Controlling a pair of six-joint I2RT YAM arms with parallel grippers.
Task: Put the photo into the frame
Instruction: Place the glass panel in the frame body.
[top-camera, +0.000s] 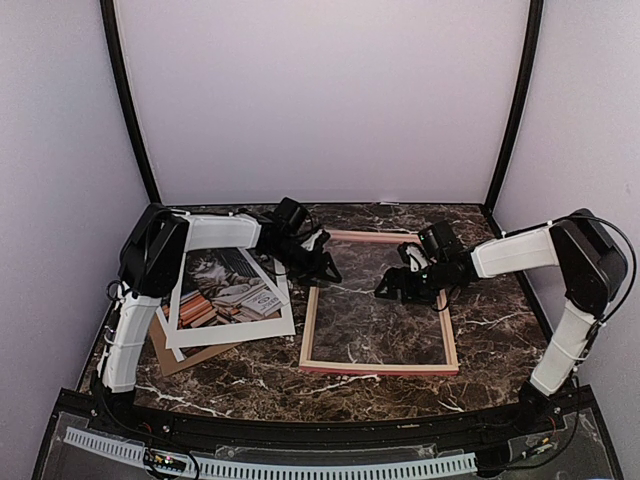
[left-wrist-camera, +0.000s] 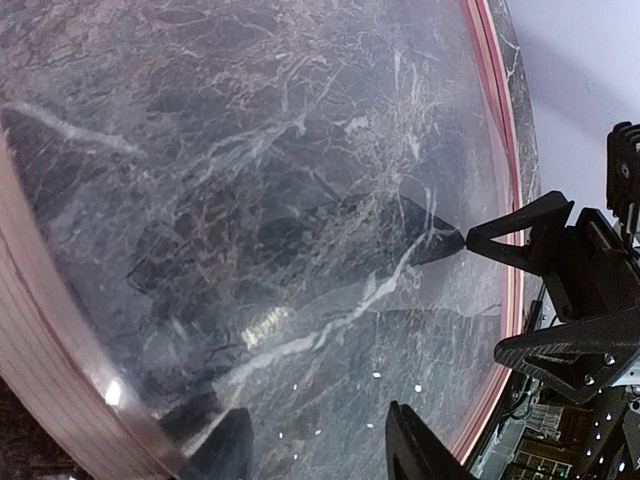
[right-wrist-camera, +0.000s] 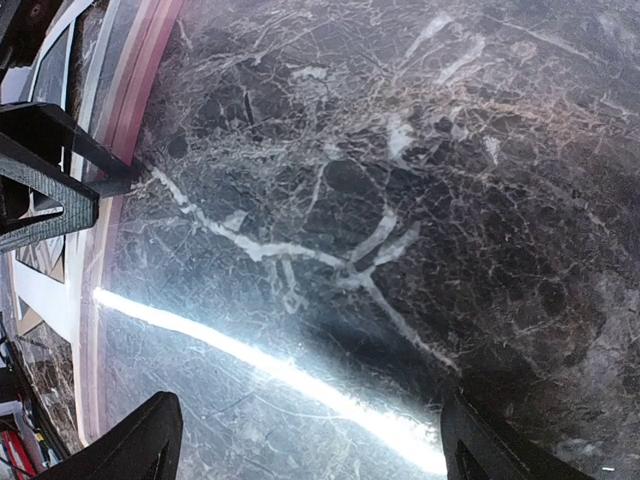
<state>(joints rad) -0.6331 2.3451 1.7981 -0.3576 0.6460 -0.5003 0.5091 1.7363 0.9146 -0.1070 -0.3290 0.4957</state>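
The frame (top-camera: 380, 369) lay flat on the marble surface (top-camera: 500, 330), and the photo (top-camera: 225, 290) lay just left of it under a white mat (top-camera: 270, 325). The left tool (top-camera: 322, 268) hung at the frame's far-left corner and the right tool (top-camera: 392, 283) over its far half, the left half open, the right spread wide, and both gripping nothing.

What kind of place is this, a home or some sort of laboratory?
Most likely a robot test booth, not a home: plain pale walls close in the marble-patterned table on three sides, and the left arm and the right arm are bolted at its near edge.
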